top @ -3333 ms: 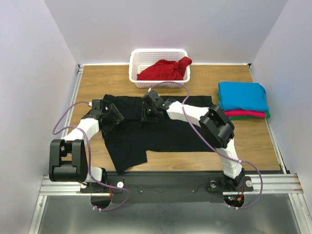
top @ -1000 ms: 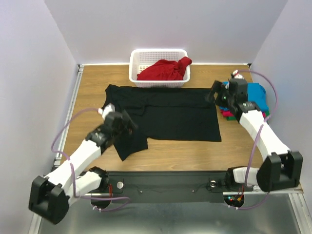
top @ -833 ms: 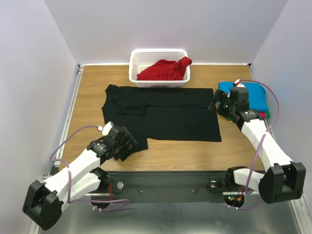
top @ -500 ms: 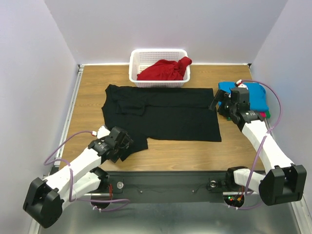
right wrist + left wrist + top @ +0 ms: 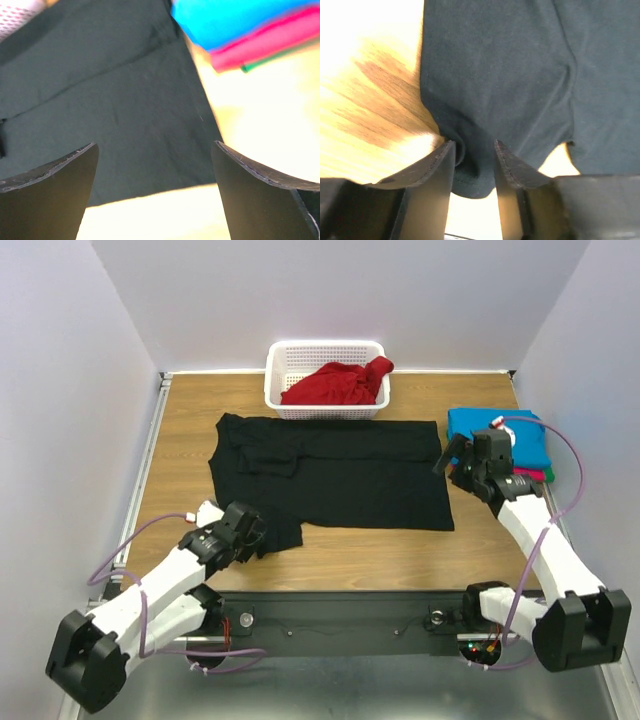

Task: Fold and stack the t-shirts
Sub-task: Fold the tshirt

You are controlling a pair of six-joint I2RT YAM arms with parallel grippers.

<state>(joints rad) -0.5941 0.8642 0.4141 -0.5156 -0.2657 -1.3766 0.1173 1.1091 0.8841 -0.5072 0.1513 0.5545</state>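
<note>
1. The black t-shirt (image 5: pixel 350 475) before me is plain.
2. My arms (image 5: pixel 160 585) are white and black.
3. The basket (image 5: pixel 277 380) is white lattice.
4. Others: red t-shirt (image 5: pixel 335 385), turquoise-blue t-shirt (image 5: pixel 480 420), pink-red t-shirt (image 5: pixel 270 37), green t-shirt (image 5: pixel 255 62).
5. The table (image 5: pixel 190 430) is brown wood-grain.

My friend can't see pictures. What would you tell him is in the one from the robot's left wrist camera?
The left gripper has its two dark fingers pinching the bunched edge of a soft black cloth t-shirt. The rest of the shirt lies spread across a light brown wooden table, whose bare top shows at the left.
</note>
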